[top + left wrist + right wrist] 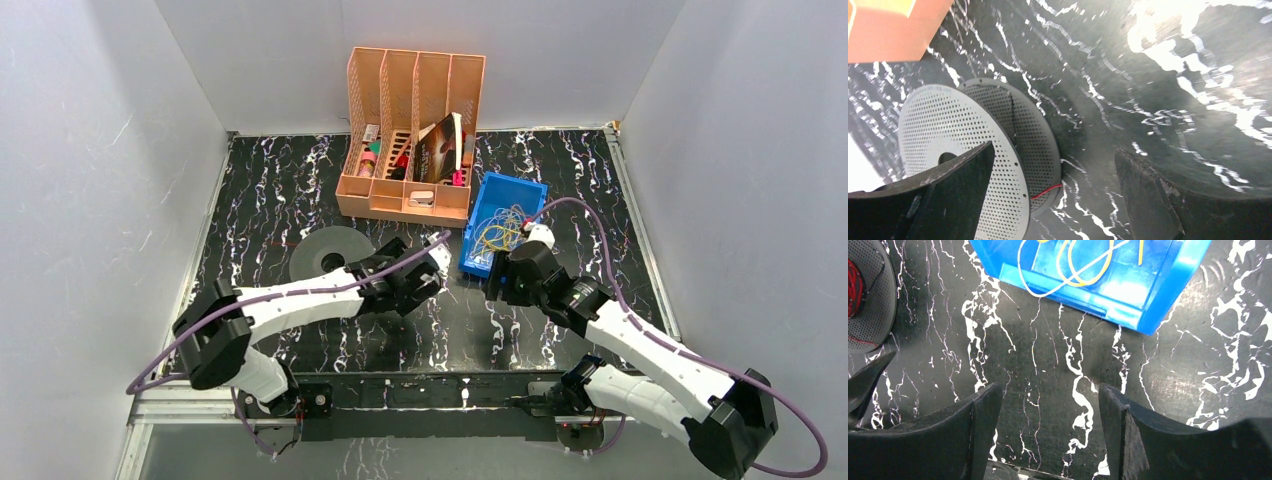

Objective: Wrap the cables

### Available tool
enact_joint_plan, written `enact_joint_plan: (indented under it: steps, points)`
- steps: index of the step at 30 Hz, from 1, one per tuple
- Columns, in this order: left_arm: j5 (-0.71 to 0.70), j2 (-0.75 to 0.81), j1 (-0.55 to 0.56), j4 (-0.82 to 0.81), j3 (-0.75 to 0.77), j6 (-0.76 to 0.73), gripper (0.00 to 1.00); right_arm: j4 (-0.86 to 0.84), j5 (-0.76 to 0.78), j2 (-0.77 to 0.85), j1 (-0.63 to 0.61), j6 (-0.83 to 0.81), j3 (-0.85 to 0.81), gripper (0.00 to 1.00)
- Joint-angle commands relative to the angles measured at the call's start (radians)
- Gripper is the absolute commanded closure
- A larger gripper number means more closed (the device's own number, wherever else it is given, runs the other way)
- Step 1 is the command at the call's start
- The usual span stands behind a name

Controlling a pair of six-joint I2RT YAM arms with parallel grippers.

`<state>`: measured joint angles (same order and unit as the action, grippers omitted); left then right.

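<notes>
Left gripper (1054,150) and right gripper (1049,387) are hanging released (both empty); cables (496,234) are lying in the blue bin (517,181).

The top camera looks down from behind my bases over the whole black white-veined marbled tabletop (260,190). My two wrist cameras hang close above it, tilted forward, and both catch the grey perforated round spool (938,125).

no readable text, label or number in any view, dark book cover (437,150) in the peach desk organizer (366,85) at twelve o'clock too small to make out
</notes>
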<state>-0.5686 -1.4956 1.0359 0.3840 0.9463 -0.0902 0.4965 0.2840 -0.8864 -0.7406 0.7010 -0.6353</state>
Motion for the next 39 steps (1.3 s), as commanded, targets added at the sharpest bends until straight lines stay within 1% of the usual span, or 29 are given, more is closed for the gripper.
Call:
enact_joint_plan:
  steps: [1, 2, 3, 4, 6, 10, 13, 14, 17, 20, 23, 24, 28, 31, 34, 37, 39]
  points:
    - [0.203, 0.103, -0.020, 0.025, 0.079, 0.045, 0.10, 0.033, 0.065, -0.032, 0.005, -0.036, -0.089, 0.19]
    - [0.237, 0.113, -0.030, 0.029, 0.092, 0.059, 0.09, 0.036, 0.071, -0.041, 0.004, -0.035, -0.099, 0.12]
    - [0.273, 0.118, -0.046, 0.038, 0.109, 0.071, 0.06, 0.040, 0.077, -0.049, 0.004, -0.035, -0.109, 0.08]
    - [0.303, 0.116, -0.066, 0.053, 0.131, 0.089, 0.02, 0.042, 0.083, -0.056, 0.004, -0.036, -0.118, 0.06]
    - [0.340, 0.101, -0.107, 0.105, 0.189, 0.134, 0.02, 0.051, 0.084, -0.070, 0.005, -0.044, -0.141, 0.02]
    - [0.440, 0.071, -0.195, 0.178, 0.277, 0.197, 0.02, 0.058, 0.079, -0.089, 0.006, -0.061, -0.192, 0.02]
    - [0.618, 0.080, -0.297, 0.172, 0.291, 0.266, 0.02, 0.068, 0.074, -0.100, 0.004, -0.088, -0.228, 0.02]
    - [0.657, 0.083, -0.331, 0.168, 0.290, 0.290, 0.02, 0.075, 0.071, -0.104, 0.004, -0.099, -0.240, 0.02]
    - [0.689, 0.094, -0.403, 0.165, 0.276, 0.352, 0.02, 0.106, 0.085, -0.125, 0.005, -0.097, -0.283, 0.02]
    - [0.672, 0.121, -0.436, 0.146, 0.236, 0.376, 0.02, 0.142, 0.106, -0.147, 0.005, -0.092, -0.340, 0.02]
    - [0.686, 0.221, -0.479, 0.096, 0.179, 0.413, 0.02, 0.164, 0.131, -0.156, 0.005, -0.106, -0.379, 0.02]
    - [0.658, 0.250, -0.484, 0.086, 0.168, 0.417, 0.02, 0.168, 0.135, -0.160, 0.005, -0.111, -0.390, 0.02]
    - [0.397, 0.363, -0.486, 0.120, 0.162, 0.427, 0.02, 0.187, 0.160, -0.165, 0.005, -0.117, -0.444, 0.02]
    - [0.295, 0.460, -0.486, 0.123, 0.146, 0.460, 0.02, 0.176, 0.185, -0.137, 0.005, -0.132, -0.455, 0.01]
    - [0.295, 0.565, -0.486, 0.083, 0.096, 0.453, 0.02, 0.178, 0.254, -0.114, 0.005, -0.123, -0.455, 0.02]
    - [0.320, 0.678, -0.486, 0.019, 0.021, 0.406, 0.02, 0.179, 0.287, -0.089, 0.006, -0.117, -0.453, 0.02]
    - [0.271, 0.742, -0.487, -0.014, -0.025, 0.404, 0.02, 0.172, 0.293, -0.064, 0.005, -0.121, -0.443, 0.02]
